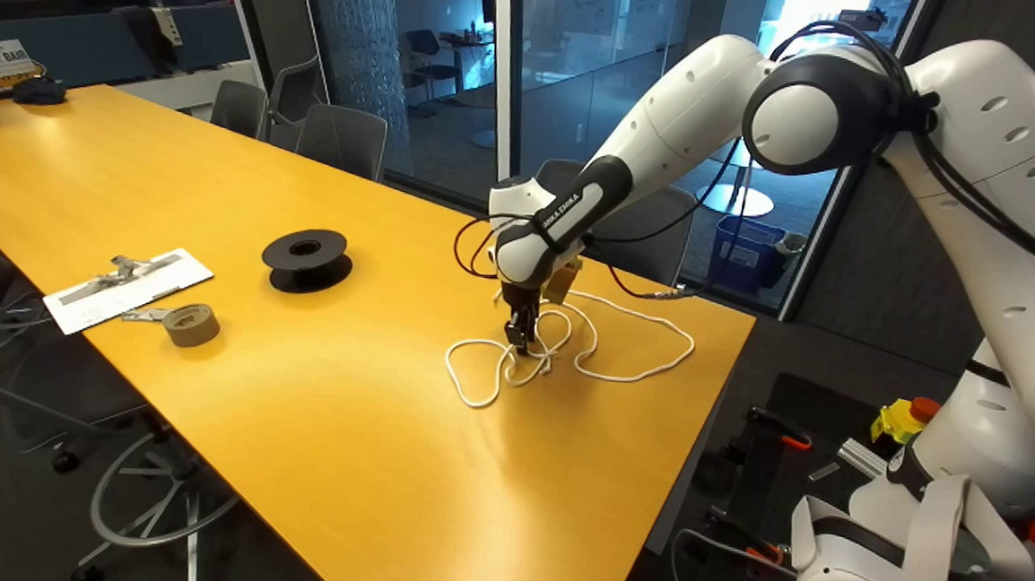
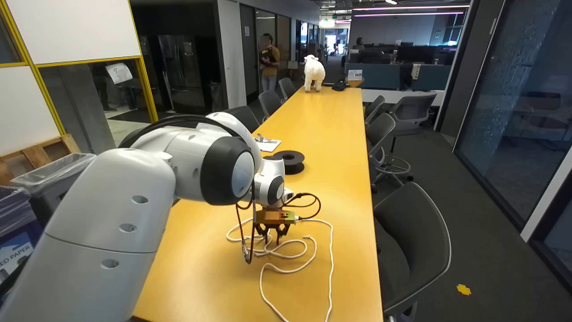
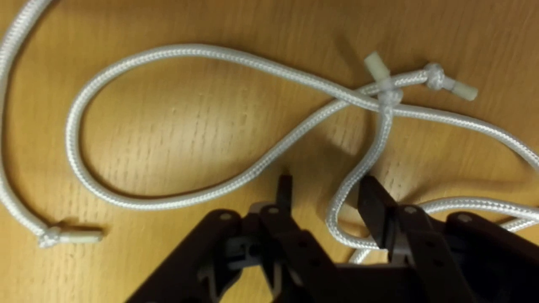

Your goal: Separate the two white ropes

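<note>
The wrist view shows us two long, thin, white woven ropes [image 3: 141, 205] lying in curly loops on the shiny yellow-brown wooden surface [image 3: 189, 134]. Some parts cross over each other. We count three ends there, each with a knot and a pale tip. The black pincer [image 3: 326, 185] has its two fingers spread apart, and a bend of rope goes between them, closer to the finger on the right of that view. We cannot tell if they touch.

In both exterior views the pincer hangs from the white robot arm [image 1: 681, 112] and points down among the loops. A round black spool [image 1: 305, 262] sits well away from the ropes.

In an exterior view we find a grey bin [image 2: 56, 190] with a clear plastic bag [image 2: 53, 166] in it, hanging over the rim. Just beside it is a blue paper bin [image 2: 27, 235] with the word PAPER on it. We cannot see what lies down inside them. A blue plastic bin [image 1: 742, 258] shows in the glass behind the surface.
</note>
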Controlling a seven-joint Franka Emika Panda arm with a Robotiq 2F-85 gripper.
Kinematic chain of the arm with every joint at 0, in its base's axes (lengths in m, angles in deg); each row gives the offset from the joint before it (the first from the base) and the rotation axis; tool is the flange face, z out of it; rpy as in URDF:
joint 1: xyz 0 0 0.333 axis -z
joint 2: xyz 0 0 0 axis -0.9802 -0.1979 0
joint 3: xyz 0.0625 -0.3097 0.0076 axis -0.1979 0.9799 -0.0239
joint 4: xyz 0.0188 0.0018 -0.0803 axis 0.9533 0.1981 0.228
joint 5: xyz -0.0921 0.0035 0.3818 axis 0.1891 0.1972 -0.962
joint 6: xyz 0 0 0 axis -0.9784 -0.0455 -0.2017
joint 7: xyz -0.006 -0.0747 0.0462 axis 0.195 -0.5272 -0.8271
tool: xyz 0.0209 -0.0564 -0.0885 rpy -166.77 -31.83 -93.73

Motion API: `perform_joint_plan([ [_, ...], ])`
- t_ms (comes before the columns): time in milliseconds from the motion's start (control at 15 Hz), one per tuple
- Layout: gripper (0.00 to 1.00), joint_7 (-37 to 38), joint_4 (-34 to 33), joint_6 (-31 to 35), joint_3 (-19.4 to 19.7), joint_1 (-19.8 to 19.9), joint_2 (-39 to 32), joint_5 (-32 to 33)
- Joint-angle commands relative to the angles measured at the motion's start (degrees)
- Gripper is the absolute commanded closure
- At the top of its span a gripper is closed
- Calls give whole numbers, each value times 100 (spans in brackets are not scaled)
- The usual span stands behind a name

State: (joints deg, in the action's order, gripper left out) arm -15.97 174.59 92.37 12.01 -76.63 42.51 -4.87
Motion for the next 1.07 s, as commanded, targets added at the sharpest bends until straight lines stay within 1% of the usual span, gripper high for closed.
perform_joint_plan([
  [0, 86, -35, 27, -69, -42, 24, 57, 119],
  [67, 94, -38, 29, -69, -41, 28, 61, 126],
  [267, 100, -81, 26, -70, -65, 64, 32, 101],
  [400, 96, -101, 8, -97, -76, 70, 25, 93],
  [733, 95, -194, 9, -162, -129, 37, 98, 105],
  [1000, 96, -179, -51, -218, -187, -71, 113, 143],
])
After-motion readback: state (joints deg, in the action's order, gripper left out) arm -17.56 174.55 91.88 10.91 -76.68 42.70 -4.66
